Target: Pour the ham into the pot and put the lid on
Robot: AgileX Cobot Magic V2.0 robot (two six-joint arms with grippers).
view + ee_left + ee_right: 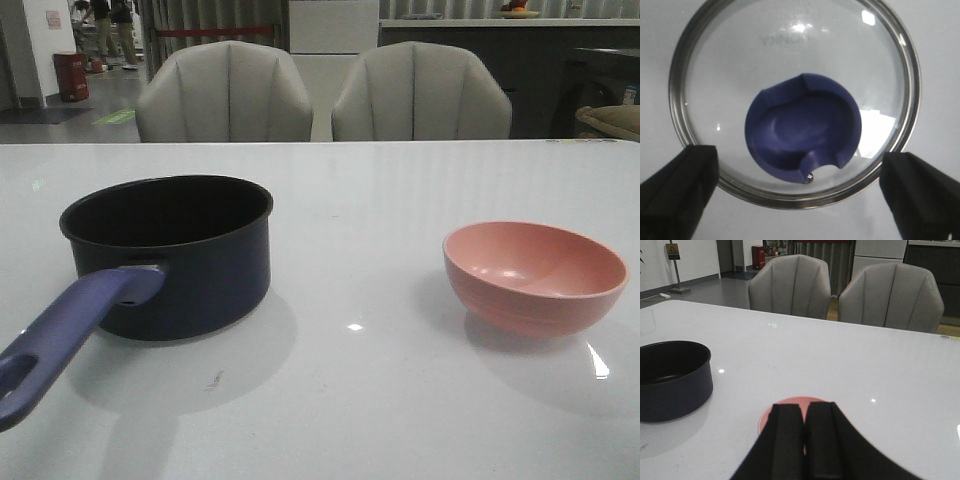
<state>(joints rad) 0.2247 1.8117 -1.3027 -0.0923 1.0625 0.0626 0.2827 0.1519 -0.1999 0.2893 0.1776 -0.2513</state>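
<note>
Your pot (pixel 185 255) sits on the white tabletop (pixel 380 400) toward its left edge, upright and uncovered, its interior dark, and its long purple-blue handle (pixel 70 335) runs out toward the near-left corner, with the hole at its end showing. The pink bowl (pixel 535 275) stands well apart from it, toward the right edge, and what you can see of its inside is bare; no ham slices can be made out in either vessel from the front view. The lid (pixel 795 102) appears only in the left wrist view, lying flat on the white surface with its blue knob (pixel 802 127) facing the camera and its metal rim mostly visible; you cannot place it on the tabletop from the front view. Your left fingers (pixel 677 180) are spread wide, one to each side of the lid's rim near the camera, gripping nothing. Your right fingers (pixel 787 440) are pressed together with only a thin seam between them and nothing caught there; they point forward from the near side of the pink bowl, whose rim just peeks out beyond them, with the pot off to one side. Two grey chairs (pixel 325 95) stand behind the far edge of the tabletop.
</note>
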